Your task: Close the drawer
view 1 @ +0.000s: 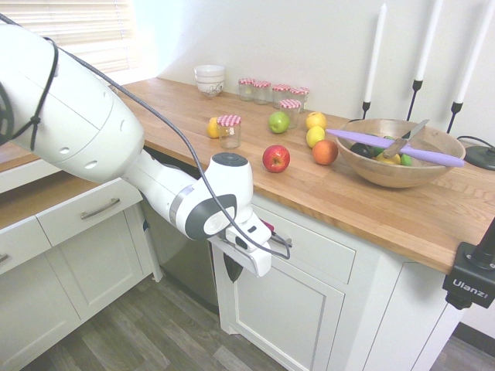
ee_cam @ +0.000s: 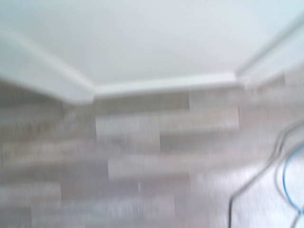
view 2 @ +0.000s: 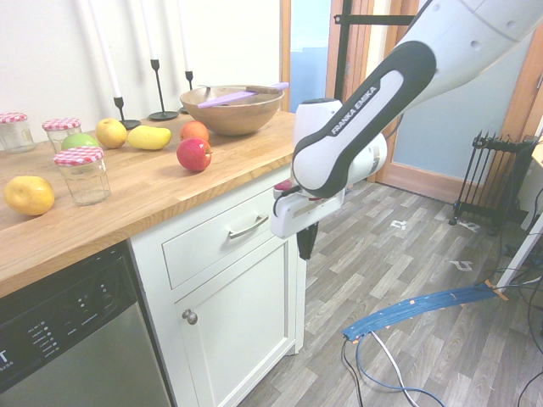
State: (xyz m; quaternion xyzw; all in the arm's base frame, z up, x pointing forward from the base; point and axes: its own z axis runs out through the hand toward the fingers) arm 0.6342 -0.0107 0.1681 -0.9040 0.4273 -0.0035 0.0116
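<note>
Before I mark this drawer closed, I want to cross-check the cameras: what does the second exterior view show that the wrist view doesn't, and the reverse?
Only the second exterior view shows the white-fronted drawer with its slim silver bar handle, flush with the cabinet under the wooden countertop, the red apple, and the gripper, shut and empty, hanging clear of the handle. Only the wrist view shows the white baseboard from close by, blurred. Both share the grey plank floor and the blue cable.
</note>
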